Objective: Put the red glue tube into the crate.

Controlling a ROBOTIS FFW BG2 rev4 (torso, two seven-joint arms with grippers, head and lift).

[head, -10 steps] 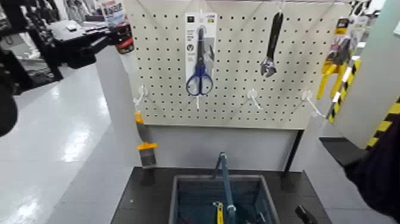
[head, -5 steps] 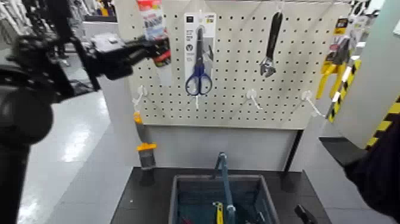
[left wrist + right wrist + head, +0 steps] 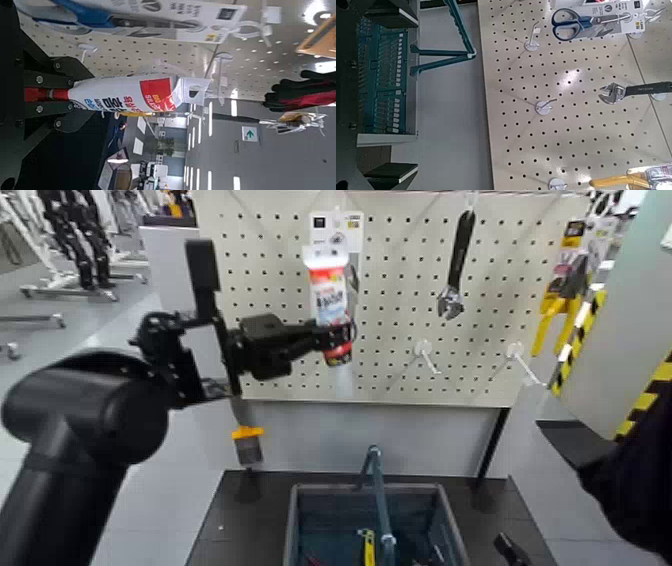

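Tube (image 3: 330,305) clenched in the left gripper (image 3: 338,338), raised before the board (image 3: 400,360).
In the head view, the tube is upright with a slight tilt, above the crate (image 3: 450,520), between its 11 and 12 o'clock; scissors card (image 3: 340,228) behind it, wrench (image 3: 456,265) at the tube's 2 o'clock, brush (image 3: 248,446) at 7. Right gripper (image 3: 406,95) waits, jaws apart, at the crate's 3 o'clock.
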